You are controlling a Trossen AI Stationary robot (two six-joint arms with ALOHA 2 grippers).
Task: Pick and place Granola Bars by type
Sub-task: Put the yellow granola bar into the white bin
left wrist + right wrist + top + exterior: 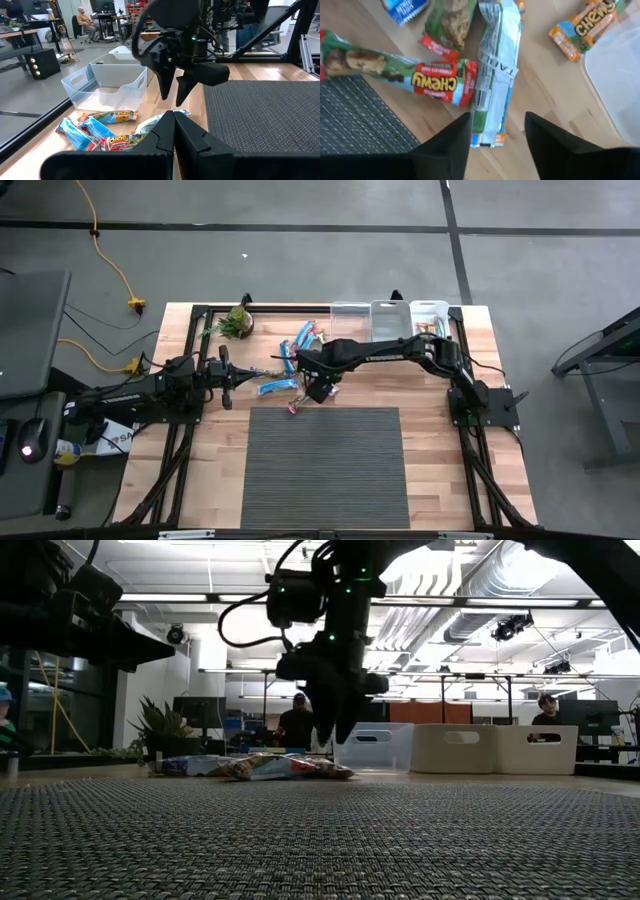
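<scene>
At the back of the counter (440, 370) stand clear bins (390, 319), while the right end effector (496, 131), fingers spread, hovers over a face-down bar (492, 75); next likely a descent and pinch.

Granola Bars (492, 75) — flat wrapped oblongs, blue, green-red, orange — in a loose scatter on bare wood by the mat's edge
</scene>
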